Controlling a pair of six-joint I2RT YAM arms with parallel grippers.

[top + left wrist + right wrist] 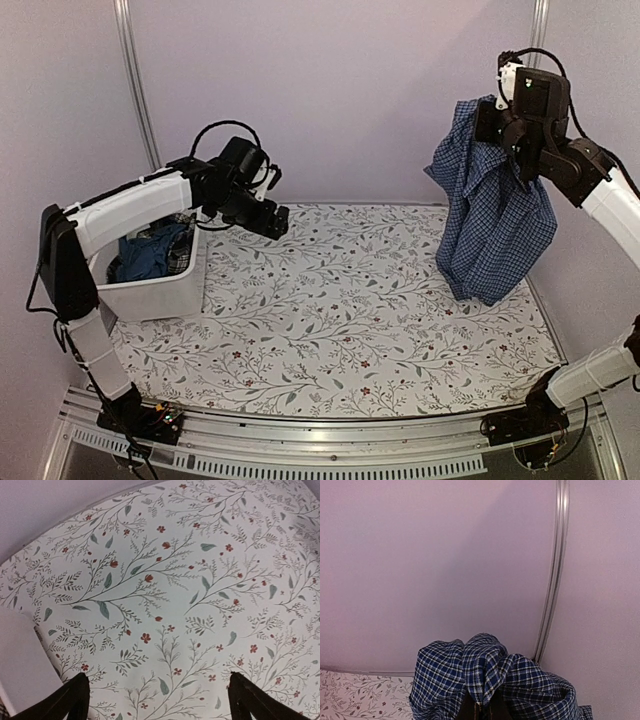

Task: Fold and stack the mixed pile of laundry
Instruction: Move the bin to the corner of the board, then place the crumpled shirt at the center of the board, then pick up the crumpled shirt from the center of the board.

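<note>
A blue-and-white checked shirt hangs high over the right side of the table, its lower end near the cloth. My right gripper is shut on a bunched fold at its top; in the right wrist view the checked shirt bulges up around the closed fingers. My left gripper hovers open above the left-centre of the table, just right of the tub. In the left wrist view its fingertips stand wide apart over bare floral cloth. More laundry, a dark blue garment, lies inside the tub.
A white plastic tub stands at the left edge of the floral tablecloth. A pale back wall with metal posts closes the far side. The table's metal front rail runs along the near edge.
</note>
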